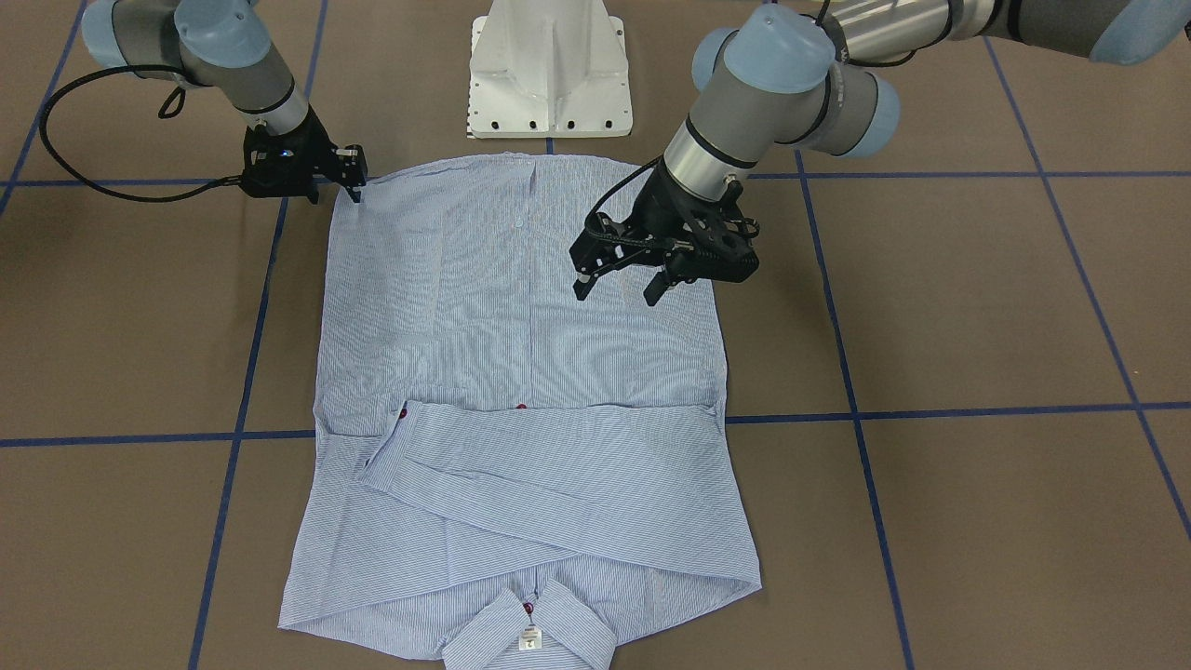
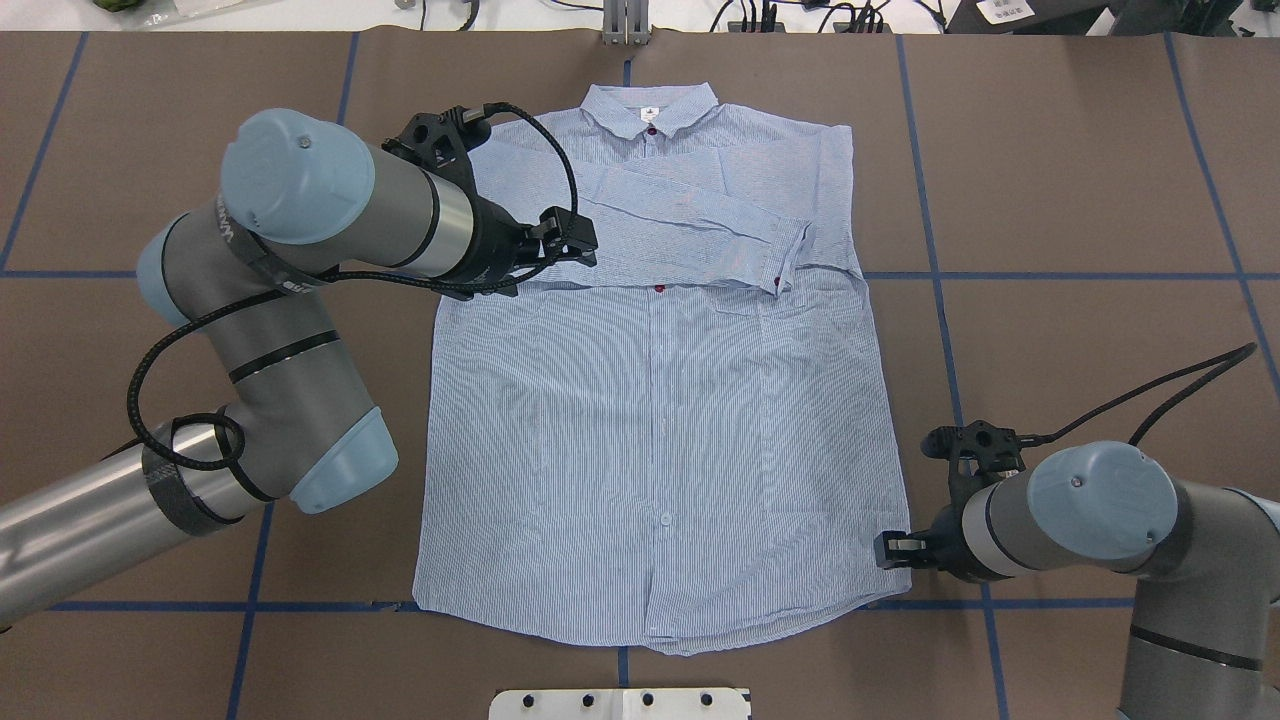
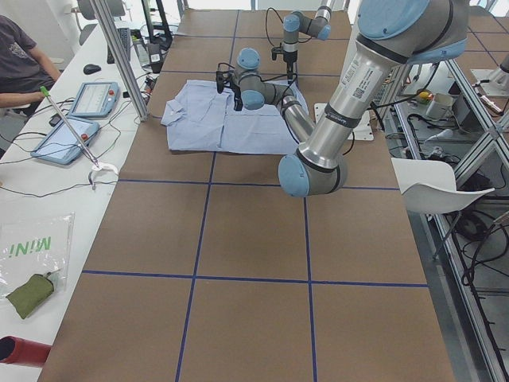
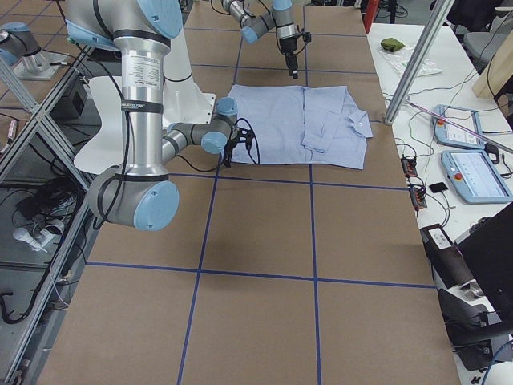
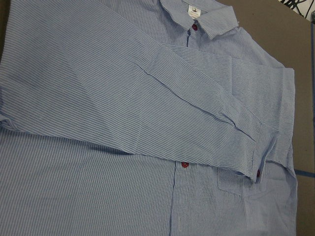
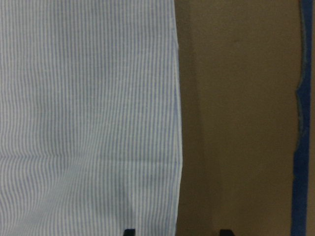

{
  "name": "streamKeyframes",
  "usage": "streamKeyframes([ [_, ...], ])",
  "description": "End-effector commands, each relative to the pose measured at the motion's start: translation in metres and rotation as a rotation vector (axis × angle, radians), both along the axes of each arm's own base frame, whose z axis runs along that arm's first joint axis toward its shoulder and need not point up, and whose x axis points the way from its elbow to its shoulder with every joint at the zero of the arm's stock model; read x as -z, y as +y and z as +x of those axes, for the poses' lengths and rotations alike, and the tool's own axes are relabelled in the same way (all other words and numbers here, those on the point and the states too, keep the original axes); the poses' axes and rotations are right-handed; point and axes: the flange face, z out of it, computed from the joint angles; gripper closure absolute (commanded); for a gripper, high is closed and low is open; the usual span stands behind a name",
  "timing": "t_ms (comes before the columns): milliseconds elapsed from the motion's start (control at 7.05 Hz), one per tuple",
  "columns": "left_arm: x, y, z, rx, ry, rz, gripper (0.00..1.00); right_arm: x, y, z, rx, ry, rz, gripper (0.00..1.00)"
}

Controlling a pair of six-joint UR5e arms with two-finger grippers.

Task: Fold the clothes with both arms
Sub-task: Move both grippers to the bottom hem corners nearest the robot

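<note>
Light blue striped shirt (image 1: 521, 354) is lying flat, front up, on the surface (image 1: 930, 326), both sleeves (image 1: 558, 465) already lying folded across the chest; body folds are remaining. Left end effector (image 1: 619, 288) is hovering wide open over the shirt's side. Right end effector (image 1: 356, 186), fingers apart, is straddling the hem-corner edge.

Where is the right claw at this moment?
In the overhead view the right claw sits at lower right, at a hem corner of the shirt.

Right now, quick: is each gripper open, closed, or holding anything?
Left gripper: open, holding nothing, above the shirt.
Right gripper: open, fingers either side of the shirt's edge, not clamped.
</note>
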Motion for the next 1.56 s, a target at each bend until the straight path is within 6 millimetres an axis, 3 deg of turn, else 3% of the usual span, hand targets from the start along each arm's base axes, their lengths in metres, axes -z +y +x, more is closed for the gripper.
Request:
streamKeyframes([
  [0,-0.002,-0.001,0.0,0.003,-0.003,-0.002,0.01,0.0,0.0,-0.001,0.001,0.0,0.0,0.67],
  [709,-0.003,-0.002,-0.001,0.017,-0.007,0.002,0.01,-0.001,0.007,-0.009,0.02,0.003,-0.001,0.66],
  [851,-0.002,-0.002,-0.001,0.017,-0.005,0.003,0.01,0.0,0.006,-0.008,0.017,0.002,-0.001,0.75],
  [993,-0.002,-0.002,-0.001,0.016,-0.005,0.003,0.01,0.0,0.005,-0.007,0.015,0.002,-0.001,1.0],
  [1276,-0.006,-0.002,-0.002,0.017,-0.01,-0.001,0.01,0.008,0.005,-0.005,0.014,-0.015,0.005,1.0],
  [1418,-0.03,0.004,-0.009,0.016,-0.032,-0.018,0.01,0.02,0.005,0.001,0.011,-0.038,0.013,1.0],
])
